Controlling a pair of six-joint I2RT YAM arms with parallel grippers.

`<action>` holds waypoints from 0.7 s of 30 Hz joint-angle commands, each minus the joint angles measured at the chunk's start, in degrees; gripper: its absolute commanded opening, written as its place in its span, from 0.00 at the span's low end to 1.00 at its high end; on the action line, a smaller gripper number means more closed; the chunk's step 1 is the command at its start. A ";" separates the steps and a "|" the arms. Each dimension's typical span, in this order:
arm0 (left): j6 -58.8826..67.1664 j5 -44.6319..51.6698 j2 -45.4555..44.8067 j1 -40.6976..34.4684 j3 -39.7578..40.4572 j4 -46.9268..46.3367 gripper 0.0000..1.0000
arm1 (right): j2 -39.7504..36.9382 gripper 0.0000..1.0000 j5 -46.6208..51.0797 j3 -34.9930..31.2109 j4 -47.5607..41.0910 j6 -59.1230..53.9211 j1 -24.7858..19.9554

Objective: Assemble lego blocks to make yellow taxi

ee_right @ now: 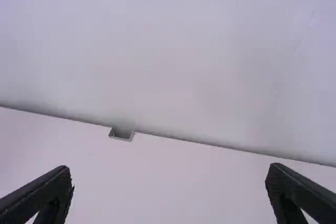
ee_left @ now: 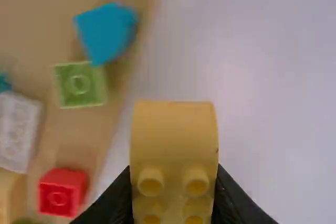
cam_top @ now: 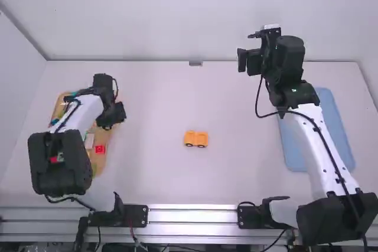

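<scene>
Tray [cam_top: 99,160] on the left is partly hidden by the left arm [cam_top: 82,112]; its left gripper [cam_top: 110,120] grasps a yellow block [ee_left: 174,140], cut off in the wrist view. Yellow wheeled piece [cam_top: 196,139] sits mid-scene; right gripper [cam_top: 247,49], far right, is spread wide.

An orange wheeled piece lies mid-table. At left, a yellow block [ee_left: 174,137], curved at one end, is held up; red [ee_left: 60,191], green [ee_left: 79,84], white [ee_left: 18,132] and blue [ee_left: 105,31] blocks lie on a tray [cam_top: 97,162].
</scene>
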 commanded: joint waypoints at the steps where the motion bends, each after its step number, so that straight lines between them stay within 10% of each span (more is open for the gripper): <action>1: -9.31 -0.33 -2.78 -5.95 1.11 0.44 0.02 | 0.42 0.98 0.11 2.23 -0.11 0.13 0.07; 15: -57.99 6.19 -3.41 -19.87 1.07 -1.84 0.07 | 0.42 0.98 0.13 2.23 -1.16 0.11 0.02; 21: -56.52 7.78 -2.97 -20.65 1.01 1.97 0.02 | 0.42 0.98 0.13 2.23 -1.18 0.15 0.00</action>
